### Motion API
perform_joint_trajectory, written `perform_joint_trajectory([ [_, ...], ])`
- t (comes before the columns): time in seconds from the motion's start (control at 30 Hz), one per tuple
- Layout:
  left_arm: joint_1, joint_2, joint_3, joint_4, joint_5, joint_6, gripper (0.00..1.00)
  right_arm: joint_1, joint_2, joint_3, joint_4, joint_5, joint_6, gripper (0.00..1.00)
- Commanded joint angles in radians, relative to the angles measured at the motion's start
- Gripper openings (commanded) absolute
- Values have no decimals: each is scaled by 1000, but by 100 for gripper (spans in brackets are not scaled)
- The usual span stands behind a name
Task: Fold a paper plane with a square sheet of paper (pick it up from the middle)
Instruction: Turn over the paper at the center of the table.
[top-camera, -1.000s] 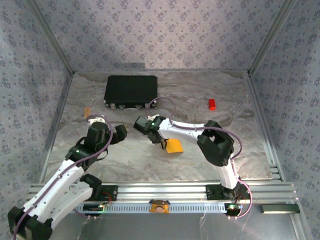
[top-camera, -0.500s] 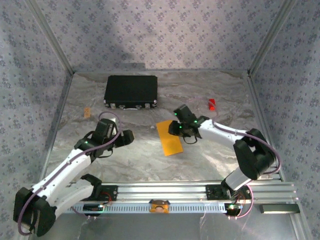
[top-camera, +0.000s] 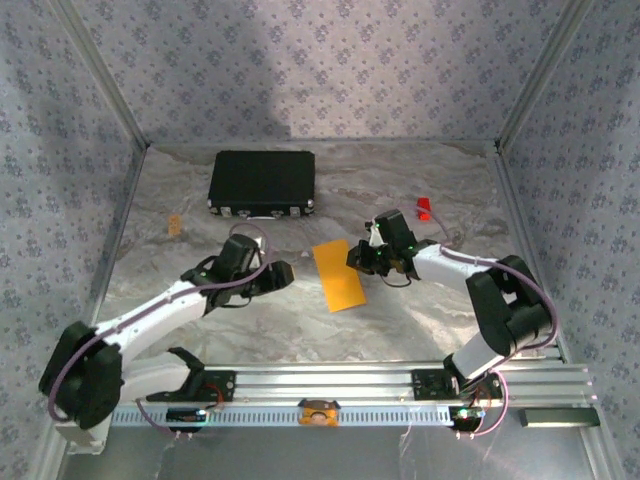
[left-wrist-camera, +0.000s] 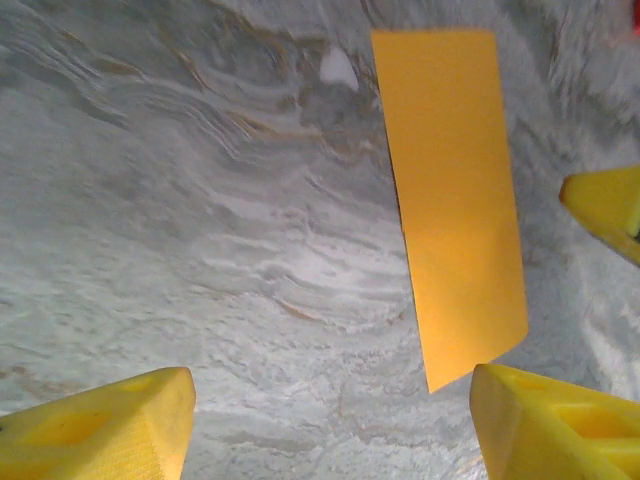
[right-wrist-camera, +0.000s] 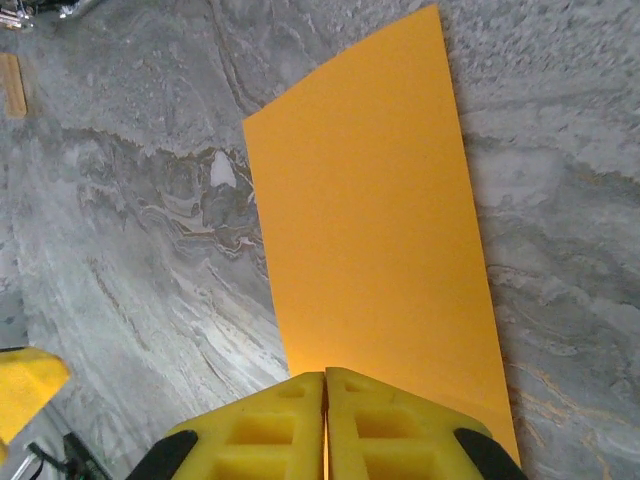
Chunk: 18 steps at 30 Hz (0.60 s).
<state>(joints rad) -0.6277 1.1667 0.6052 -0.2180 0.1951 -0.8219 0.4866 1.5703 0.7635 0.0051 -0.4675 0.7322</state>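
Observation:
The sheet of paper (top-camera: 338, 275) lies flat on the grey table as a long orange rectangle (left-wrist-camera: 450, 190), its long edges running away from the arms. My right gripper (top-camera: 357, 258) is shut, its joined yellow tips (right-wrist-camera: 325, 375) resting over the paper's (right-wrist-camera: 370, 220) right edge with nothing between them. My left gripper (top-camera: 281, 272) is open just left of the sheet, low over bare table (left-wrist-camera: 330, 420). Its right finger (left-wrist-camera: 560, 420) sits beside the sheet's near corner. A paper plane is out of view.
A black case (top-camera: 262, 183) stands at the back left and a small red block (top-camera: 424, 207) at the back right. A small tan piece (top-camera: 175, 226) lies at the left. Metal rails and patterned walls close the table in.
The paper went from lifted in the right gripper to lying flat. The right gripper let go and shut. The left arm reached right toward the sheet, its jaws narrowing.

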Motion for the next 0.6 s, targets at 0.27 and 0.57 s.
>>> perform_joint_trajectory([
  [0.27,-36,156,104,103,44,4,73,8,121,-59,137,-107,45,7],
  [0.57,-36,124,61,78,74,23,74,51,124,-145,211,27,180,6],
])
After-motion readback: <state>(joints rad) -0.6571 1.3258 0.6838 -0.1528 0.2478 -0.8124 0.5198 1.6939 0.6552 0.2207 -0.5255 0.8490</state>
